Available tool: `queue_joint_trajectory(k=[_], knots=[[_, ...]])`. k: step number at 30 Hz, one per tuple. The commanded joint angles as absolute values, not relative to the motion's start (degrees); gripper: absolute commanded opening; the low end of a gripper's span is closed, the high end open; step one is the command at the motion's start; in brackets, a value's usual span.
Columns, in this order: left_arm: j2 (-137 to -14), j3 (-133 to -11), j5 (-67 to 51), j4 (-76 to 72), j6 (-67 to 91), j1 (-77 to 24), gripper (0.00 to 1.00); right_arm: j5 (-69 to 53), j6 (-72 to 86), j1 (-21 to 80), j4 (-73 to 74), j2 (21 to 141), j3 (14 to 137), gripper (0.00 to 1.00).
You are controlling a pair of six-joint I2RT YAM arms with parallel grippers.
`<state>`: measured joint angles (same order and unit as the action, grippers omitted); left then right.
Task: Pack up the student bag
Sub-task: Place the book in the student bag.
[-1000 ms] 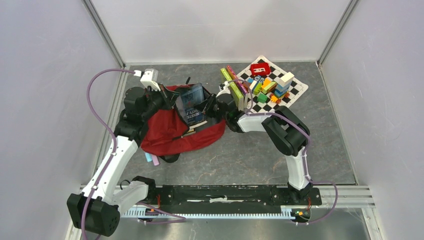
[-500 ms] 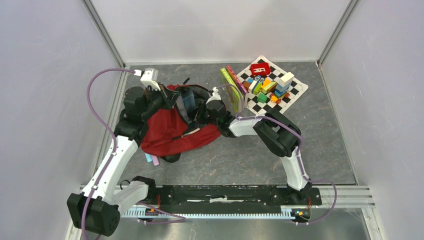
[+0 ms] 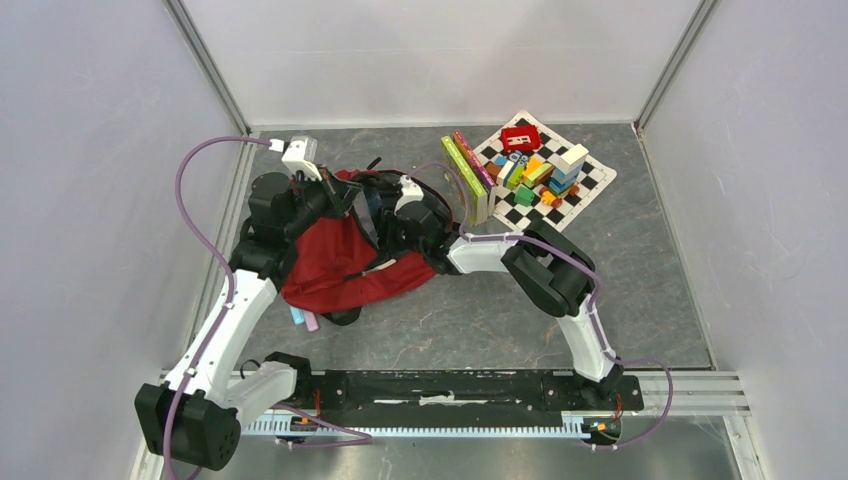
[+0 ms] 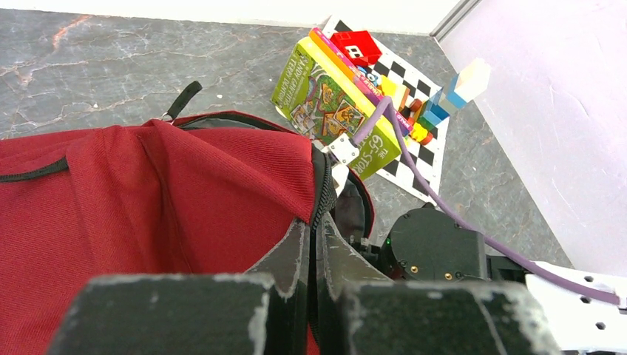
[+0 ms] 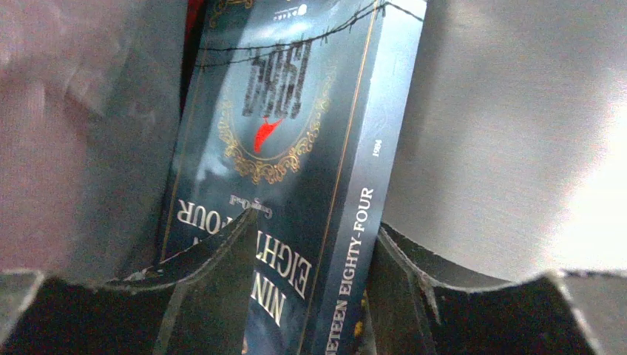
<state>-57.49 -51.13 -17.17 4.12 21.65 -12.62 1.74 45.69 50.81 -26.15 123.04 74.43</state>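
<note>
The student bag [image 3: 345,265], dark red with black zippers, lies left of centre on the table. My left gripper [image 4: 316,248] is shut on the bag's zippered opening edge [image 4: 322,200] and holds it up. My right gripper [image 5: 314,285] is opening at a dark blue book [image 5: 288,148] titled "Nineteen Eighty-Four", and both are deep inside the bag, with its grey lining [image 5: 503,111] on either side. In the top view the right gripper [image 3: 390,222] is at the bag's mouth and the book is almost wholly hidden.
Two green and pink books [image 3: 468,175] stand upright beside a checkered mat [image 3: 590,180]. The mat holds several coloured toy blocks [image 3: 545,175] and a small red block [image 3: 520,137]. Pastel markers [image 3: 303,318] stick out from under the bag's near edge.
My right gripper has pushed the blue book leftward into the bag; the book was clearly visible above the opening a second ago and is now nearly hidden. The left gripper stays put.
</note>
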Motion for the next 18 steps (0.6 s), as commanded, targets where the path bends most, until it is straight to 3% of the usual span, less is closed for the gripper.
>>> queue_joint_trajectory(k=[1,6,12,18], knots=[[-57.1,-51.9,-19.0,0.3,23.0,-12.9,0.02,6.0,34.8,51.3,-23.5,117.8,74.2,0.62],[-57.0,-51.9,-19.0,0.3,23.0,-13.0,0.02,6.9,31.1,50.3,-23.2,113.7,70.7,0.67],[-57.4,-51.9,-19.0,0.3,23.0,-13.1,0.02,2.8,29.8,50.1,-23.4,112.3,67.0,0.49],[-57.8,-52.0,-19.0,0.3,23.0,-13.3,0.02,0.2,30.4,50.2,-20.8,113.3,67.0,0.51]])
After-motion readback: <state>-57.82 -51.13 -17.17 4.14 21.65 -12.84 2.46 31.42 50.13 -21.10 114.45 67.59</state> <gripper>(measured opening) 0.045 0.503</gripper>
